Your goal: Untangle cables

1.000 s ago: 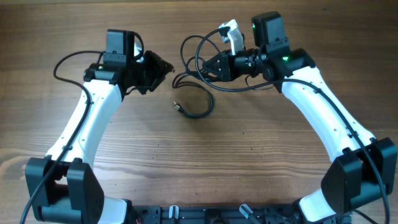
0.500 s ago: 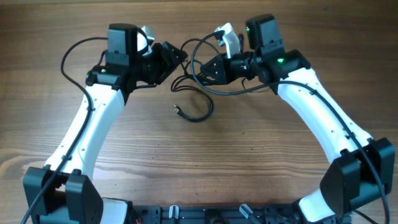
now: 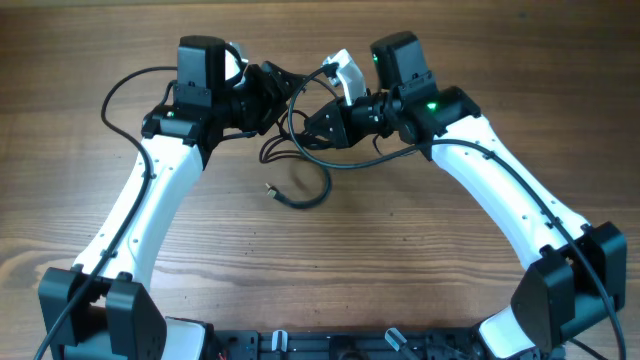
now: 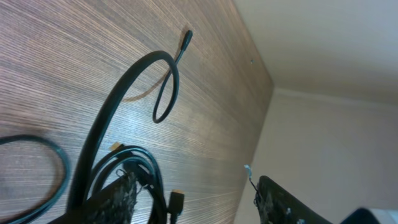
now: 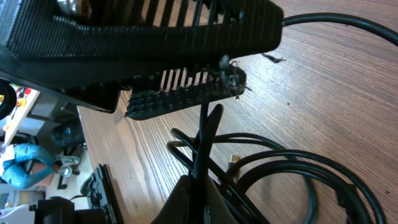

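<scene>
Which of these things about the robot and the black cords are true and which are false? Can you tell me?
1. The table is made of wood. True.
2. The right gripper is shut on the cables. True: it pinches a strand, as the right wrist view shows.
3. The two grippers are far apart, at opposite ends of the table. False: the left gripper and the right gripper are close together near the middle.
4. One cable end lies on the table, below the grippers in the overhead view. True.
5. The cables are bright red. False: they are black.
6. The left gripper is clamped shut on a plug. False: its jaws stand open.
</scene>
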`<state>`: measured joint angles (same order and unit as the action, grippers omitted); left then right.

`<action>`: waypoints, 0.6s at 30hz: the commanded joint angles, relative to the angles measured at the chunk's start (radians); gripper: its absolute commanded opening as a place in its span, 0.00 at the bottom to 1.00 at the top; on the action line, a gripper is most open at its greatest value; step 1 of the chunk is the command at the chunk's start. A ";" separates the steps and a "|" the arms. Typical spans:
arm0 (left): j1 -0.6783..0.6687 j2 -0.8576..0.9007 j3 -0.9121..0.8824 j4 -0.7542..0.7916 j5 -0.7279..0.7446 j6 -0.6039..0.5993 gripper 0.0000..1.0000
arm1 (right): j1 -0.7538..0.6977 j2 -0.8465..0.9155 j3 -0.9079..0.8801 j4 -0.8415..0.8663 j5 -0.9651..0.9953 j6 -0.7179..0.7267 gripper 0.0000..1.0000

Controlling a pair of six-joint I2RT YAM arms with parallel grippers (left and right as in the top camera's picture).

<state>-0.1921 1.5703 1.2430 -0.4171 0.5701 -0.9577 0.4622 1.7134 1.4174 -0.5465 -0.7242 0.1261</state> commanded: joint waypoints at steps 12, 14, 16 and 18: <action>-0.016 -0.018 -0.006 -0.031 0.002 -0.046 0.53 | 0.002 -0.002 0.028 0.048 0.148 0.065 0.04; -0.007 -0.018 -0.006 -0.032 0.004 -0.051 0.55 | 0.002 -0.002 0.028 0.043 0.192 0.092 0.04; 0.004 -0.018 -0.006 -0.031 0.021 -0.054 0.56 | 0.002 -0.002 0.028 0.045 0.196 0.095 0.04; 0.012 -0.018 -0.006 -0.031 0.041 -0.054 0.56 | 0.003 -0.002 0.028 0.045 0.184 0.094 0.04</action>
<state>-0.1993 1.5703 1.2430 -0.4480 0.5751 -1.0016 0.4622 1.7134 1.4174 -0.5117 -0.5667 0.1982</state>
